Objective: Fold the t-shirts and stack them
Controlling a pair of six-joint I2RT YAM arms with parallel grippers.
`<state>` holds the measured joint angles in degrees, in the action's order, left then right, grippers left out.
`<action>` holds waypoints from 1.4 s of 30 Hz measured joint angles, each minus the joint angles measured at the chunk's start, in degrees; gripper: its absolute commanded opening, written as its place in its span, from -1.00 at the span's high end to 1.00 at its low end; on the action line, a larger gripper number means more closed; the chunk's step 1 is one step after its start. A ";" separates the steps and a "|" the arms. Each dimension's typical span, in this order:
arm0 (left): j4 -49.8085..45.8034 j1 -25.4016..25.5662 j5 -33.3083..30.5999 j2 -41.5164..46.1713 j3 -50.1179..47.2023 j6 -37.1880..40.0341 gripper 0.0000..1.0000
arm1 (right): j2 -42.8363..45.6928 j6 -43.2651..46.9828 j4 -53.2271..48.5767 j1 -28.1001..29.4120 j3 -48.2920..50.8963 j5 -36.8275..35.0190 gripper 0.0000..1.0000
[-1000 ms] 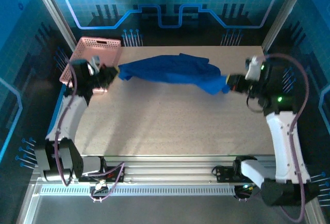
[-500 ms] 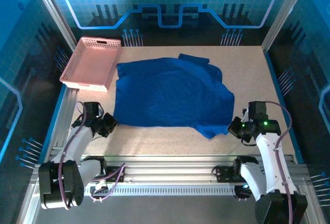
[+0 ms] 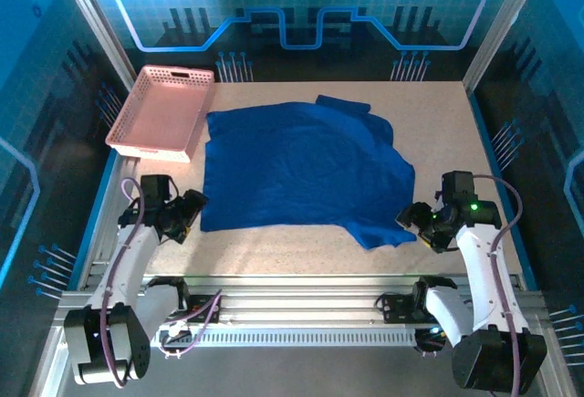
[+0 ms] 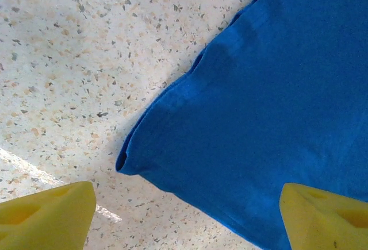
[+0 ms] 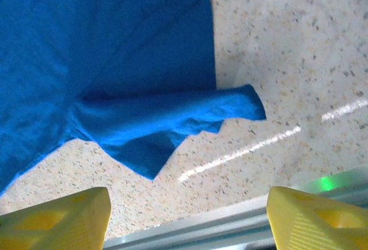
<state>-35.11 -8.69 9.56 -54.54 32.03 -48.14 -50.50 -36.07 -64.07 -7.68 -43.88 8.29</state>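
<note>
The left claw (image 3: 189,211) stands spread wide with nothing between its yellow fingers (image 4: 47,215). The near-left corner of the t-shirt (image 3: 301,169) lies flat on the table (image 3: 274,251) just ahead of it. In the left wrist view one finger overlaps the cloth, but I cannot tell whether it touches. The right claw (image 3: 411,218) is spread a little less wide and grips nothing, its fingers (image 5: 54,218) hanging apart from the cloth. The shirt's near-right corner lies just ahead of it. The shirt lies between the two claws and stretches away from them, opened out nearly flat with soft wrinkles, and the side facing up is plain royal blue. Near the right claw a narrow flap (image 5: 172,118) is folded over and juts sideways. A pink basket (image 3: 162,109) sits well beyond the left claw, close to the shirt's far-left corner. Both wrist views cut off the fingers at the bottom edge. A small lump of cloth (image 3: 343,103) at the far edge could be a sleeve or the collar.
</note>
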 measured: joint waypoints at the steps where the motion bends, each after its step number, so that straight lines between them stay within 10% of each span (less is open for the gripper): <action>1: -0.17 0.00 0.28 -0.79 -0.02 0.02 -0.66 | -0.15 0.00 -0.66 0.00 0.02 -0.33 -0.44; 10: 7.85 0.00 4.92 -9.94 -1.46 0.00 -0.45 | -6.27 -2.01 3.63 0.02 4.90 -0.76 -0.31; 16: 13.20 -0.02 6.49 -16.17 -1.49 0.11 -0.08 | -12.41 -3.76 11.34 0.15 6.45 -0.90 0.51; 23: 11.65 -0.04 6.73 -20.52 -0.20 0.68 0.04 | -14.08 -3.78 15.74 0.17 6.45 -1.51 0.98; 42: -5.20 -0.04 0.66 -12.11 2.32 3.54 -0.45 | -12.04 -3.39 15.96 1.09 6.45 -1.18 1.00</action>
<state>-40.32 -8.73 10.22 -66.65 34.35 -44.60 -62.54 -39.46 -48.12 -6.59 -37.43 7.11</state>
